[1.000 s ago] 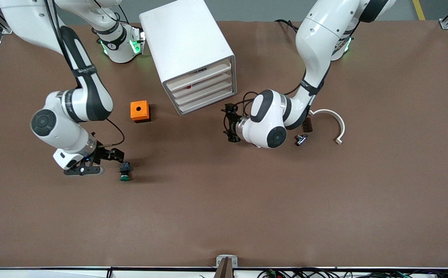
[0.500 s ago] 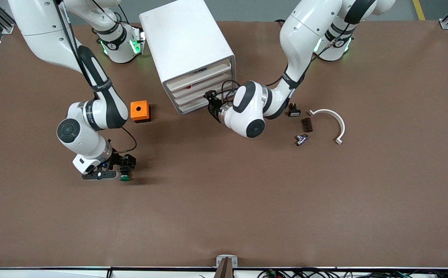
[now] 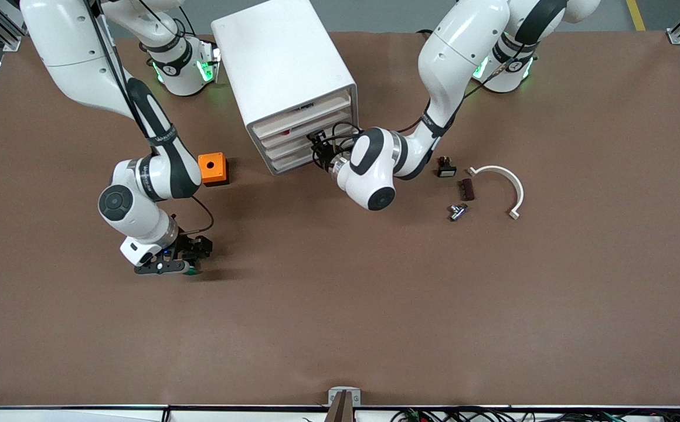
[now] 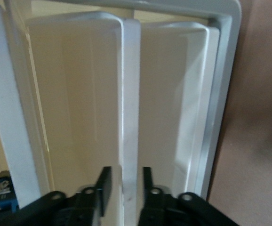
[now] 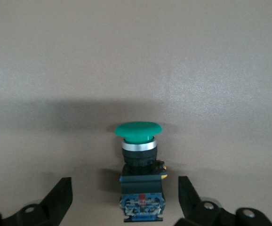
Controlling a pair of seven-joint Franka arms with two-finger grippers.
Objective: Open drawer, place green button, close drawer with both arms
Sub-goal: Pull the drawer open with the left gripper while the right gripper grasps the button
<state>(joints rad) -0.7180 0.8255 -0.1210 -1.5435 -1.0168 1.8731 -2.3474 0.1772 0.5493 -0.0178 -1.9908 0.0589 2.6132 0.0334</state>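
Both grippers' fingers apart

Orange box beside cabinet; elsewhere seemingly open.

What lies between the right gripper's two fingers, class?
The button sits between the open right gripper's fingers, green cap pointing away, with bare gaps either side. The right wrist view shows it.

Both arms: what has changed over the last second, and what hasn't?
The left gripper moved from the open table up to the cabinet, its fingers now straddling a drawer edge. The right gripper closed in around the button, fingers open either side. Drawers remain shut; the orange box is unmoved.
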